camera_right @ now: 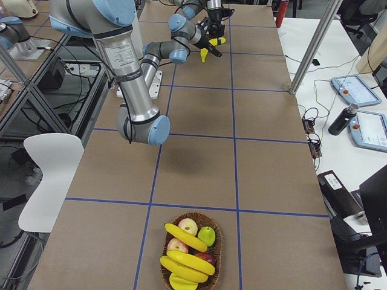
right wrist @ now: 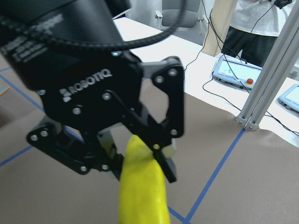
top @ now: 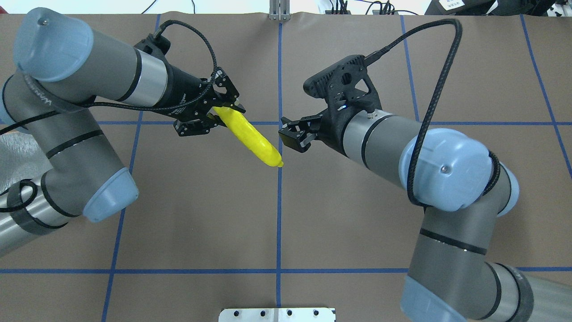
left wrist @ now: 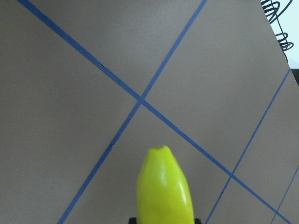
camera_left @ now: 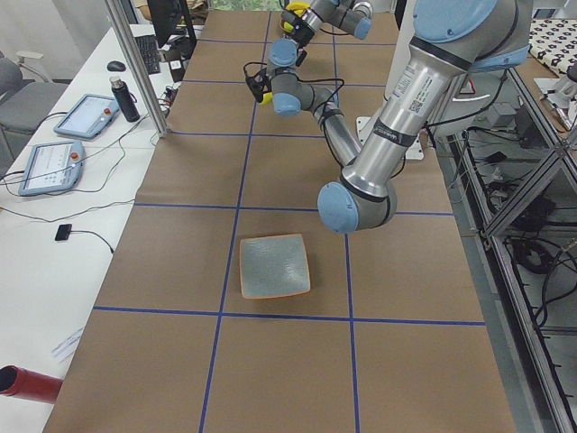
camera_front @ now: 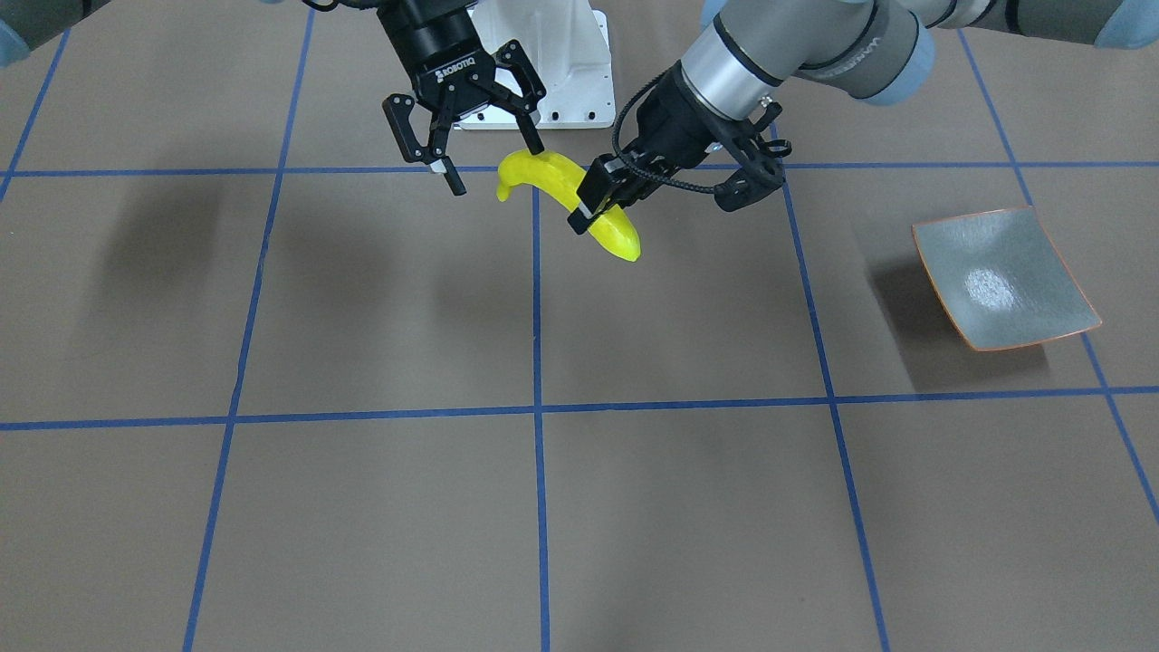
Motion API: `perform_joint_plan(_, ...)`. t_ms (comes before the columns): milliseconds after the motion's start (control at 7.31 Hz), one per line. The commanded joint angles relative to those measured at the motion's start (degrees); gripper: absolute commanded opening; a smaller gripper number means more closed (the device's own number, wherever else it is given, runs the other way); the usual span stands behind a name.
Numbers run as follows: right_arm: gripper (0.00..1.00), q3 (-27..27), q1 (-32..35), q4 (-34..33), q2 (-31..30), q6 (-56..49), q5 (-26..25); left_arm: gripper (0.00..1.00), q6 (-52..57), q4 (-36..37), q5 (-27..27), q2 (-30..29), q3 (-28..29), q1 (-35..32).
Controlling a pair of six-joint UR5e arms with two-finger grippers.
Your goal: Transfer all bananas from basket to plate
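One yellow banana (camera_front: pixel 566 199) hangs in the air above the table's middle. My left gripper (camera_front: pixel 587 213) is shut on its middle, which also shows in the overhead view (top: pixel 222 115) and the right wrist view (right wrist: pixel 135 140). The banana (top: pixel 254 141) sticks out toward my right gripper (top: pixel 286 133). My right gripper (camera_front: pixel 498 168) is open, with its fingers (camera_front: pixel 534 140) standing by the banana's free end; I cannot tell if they touch. The grey-green plate (camera_front: pixel 1005 276) lies empty on my left side. More bananas (camera_right: pixel 184 264) lie in the basket (camera_right: pixel 216 257).
The wicker basket also holds apples (camera_right: pixel 188 226) and a green fruit (camera_right: pixel 207 235), at the table's end on my right. The robot's white base (camera_front: pixel 570 72) is behind the grippers. Blue tape lines cross the brown table. An operator desk with tablets (camera_right: pixel 354 89) runs along one side of the table.
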Motion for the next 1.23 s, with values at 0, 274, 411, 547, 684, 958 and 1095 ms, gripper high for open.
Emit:
perform_joint_plan(0, 0.99, -0.14, 9.17, -0.23, -2.56, 3.40, 11.71, 0.00, 6.55, 0.04, -2.35, 8.48, -5.72, -1.63)
perform_joint_plan(274, 0.99, -0.40, 20.48, -6.76, -6.08, 8.50, 31.15, 0.00, 13.31, -0.05, -7.44, 17.44, -10.22, -6.53)
perform_joint_plan(411, 0.99, -0.40, 25.33, -14.91, -6.00, 7.64, 38.23, 0.00, 17.52, -0.22, -11.55, 21.31, -10.50, -10.56)
perform_joint_plan(547, 1.00, -1.01, 27.12, -18.91, -7.13, 3.02, 39.00, 0.00, 22.96, -0.40, -15.25, 26.05, -10.50, -15.30)
perform_joint_plan(684, 1.00, -1.28, 29.31, -19.99, -9.92, -3.55, 39.09, 0.00, 32.33, -0.40, -17.81, 30.80, -10.32, -19.52)
perform_joint_plan(958, 1.00, -2.51, 34.49, -19.92, -15.64, -16.30, 41.45, 0.00, 50.54, -0.48, -18.28, 38.20, -7.09, -25.34)
perform_joint_plan(1095, 1.00, -2.86, 37.83, -19.92, -18.71, -23.67, 43.99, 0.00, 59.23, -0.49, -18.19, 40.58, -4.90, -27.02)
